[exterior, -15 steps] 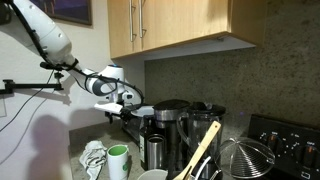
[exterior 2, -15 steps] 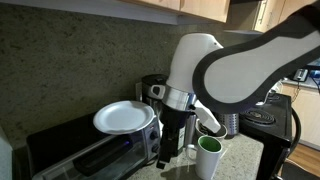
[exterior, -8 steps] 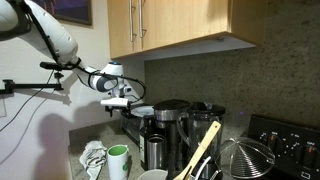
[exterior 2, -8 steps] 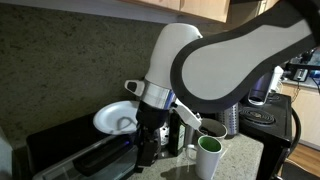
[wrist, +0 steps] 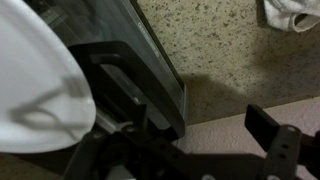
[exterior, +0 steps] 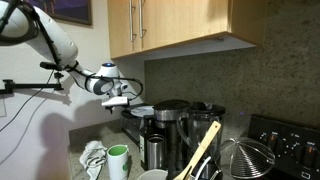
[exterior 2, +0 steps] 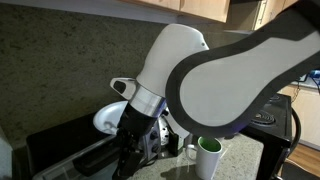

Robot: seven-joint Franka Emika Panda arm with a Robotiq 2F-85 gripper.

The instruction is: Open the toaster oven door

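The toaster oven [exterior 2: 62, 150] is a dark box at the lower left in an exterior view, with a white plate [exterior 2: 108, 118] on its top. Its dark glass door [wrist: 128, 45] fills the upper middle of the wrist view, with the door's edge [wrist: 176, 100] running down between my fingers. My gripper [wrist: 200, 132] is open, one finger against the door side and the other over the speckled counter. It hangs in front of the oven [exterior 2: 130, 162] and shows small in the other exterior view too [exterior: 122, 98]. I cannot tell whether the door is ajar.
A white cup [exterior 2: 208, 158] [exterior: 118, 160] stands on the counter near the oven. A white cloth [exterior: 93, 157] [wrist: 292, 12] lies beside it. A black-and-steel coffee maker [exterior: 165, 130], wooden utensils [exterior: 203, 150], a black stove [exterior: 290, 140] and overhead wooden cabinets [exterior: 170, 25] are nearby.
My arm has swung along the front of the toaster oven towards its door, and the gripper has come higher against the door edge. The plate and cup have not moved.
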